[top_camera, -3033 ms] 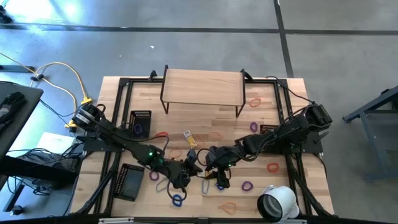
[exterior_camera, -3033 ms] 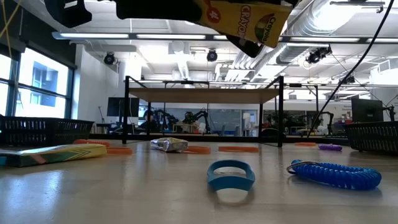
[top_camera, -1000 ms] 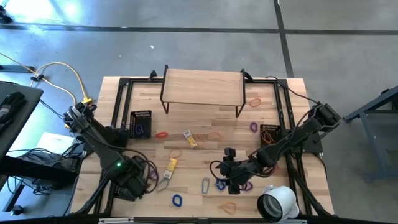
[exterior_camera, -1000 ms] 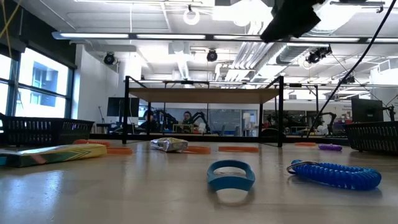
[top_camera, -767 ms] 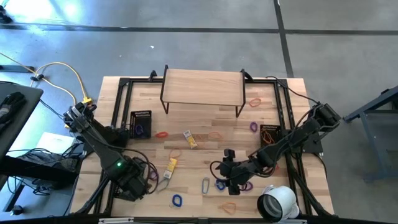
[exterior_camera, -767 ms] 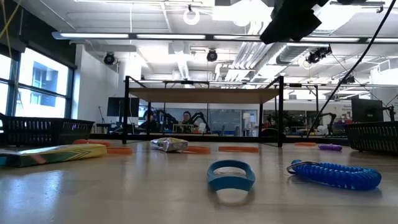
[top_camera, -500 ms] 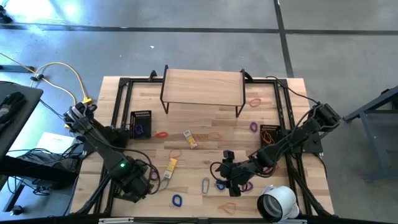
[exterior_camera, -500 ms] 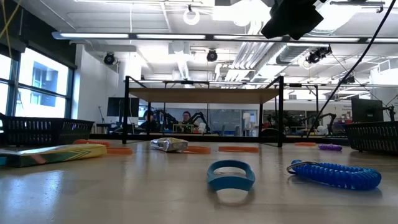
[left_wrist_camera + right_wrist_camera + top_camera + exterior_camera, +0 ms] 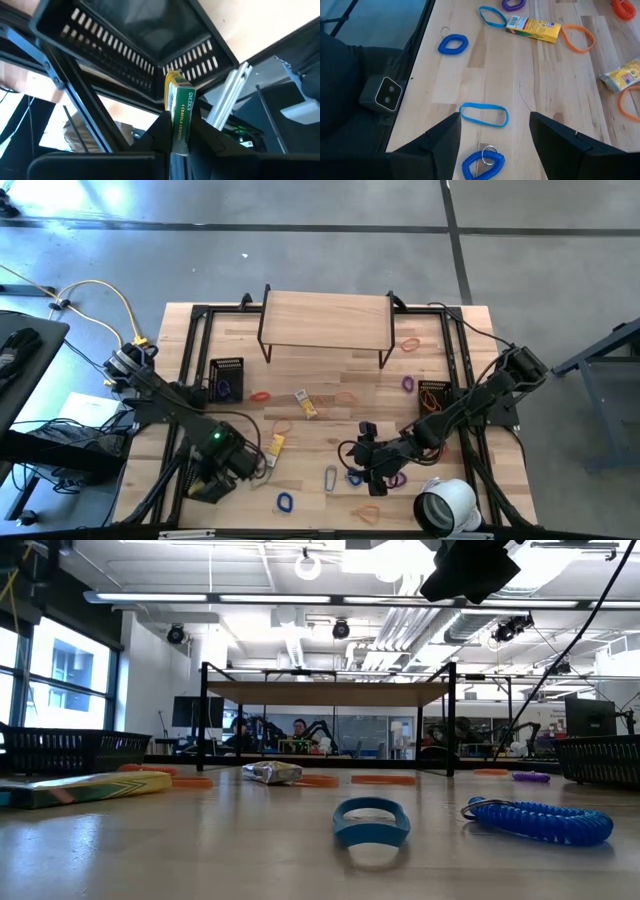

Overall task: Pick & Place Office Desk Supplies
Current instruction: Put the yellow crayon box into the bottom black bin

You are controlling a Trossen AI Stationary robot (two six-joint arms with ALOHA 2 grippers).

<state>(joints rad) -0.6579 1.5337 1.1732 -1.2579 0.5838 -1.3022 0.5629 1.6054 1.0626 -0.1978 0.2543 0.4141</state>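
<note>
My left gripper point(image 9: 179, 136) is shut on a green-and-yellow crayon box point(image 9: 180, 107), above the left side of the black mesh basket point(image 9: 203, 477) point(image 9: 135, 45) at the table's near left. In the high view my left gripper point(image 9: 238, 463) hides most of the box. My right gripper point(image 9: 492, 137) hangs open over the near middle of the table point(image 9: 366, 457), above a flat blue band point(image 9: 484, 114). A blue coil with a key ring point(image 9: 484, 162) lies under it. A second crayon box point(image 9: 532, 28), another blue coil point(image 9: 453, 43) and an orange band point(image 9: 577, 37) lie flat further left. My left gripper pinches the crayon box between its two fingers point(image 9: 161, 131), across the broad faces of its near end point(image 9: 180, 142). The box sticks out along the fingers, and its free end point(image 9: 174, 80) points at the basket's wall. It is lifted clear of the table.
A wooden shelf on black legs point(image 9: 325, 320) stands at the far middle. Two more mesh baskets point(image 9: 226, 378) point(image 9: 432, 394) sit on the left and right. A large white round housing with a dark front point(image 9: 445, 505) stands near my right gripper. Loose bands, coils and a yellow packet point(image 9: 304, 402) dot the table.
My left arm has moved toward the table's left and slightly nearer, carrying the crayon box from over the middle of the table to over the near-left basket. It has stayed shut on the box.
</note>
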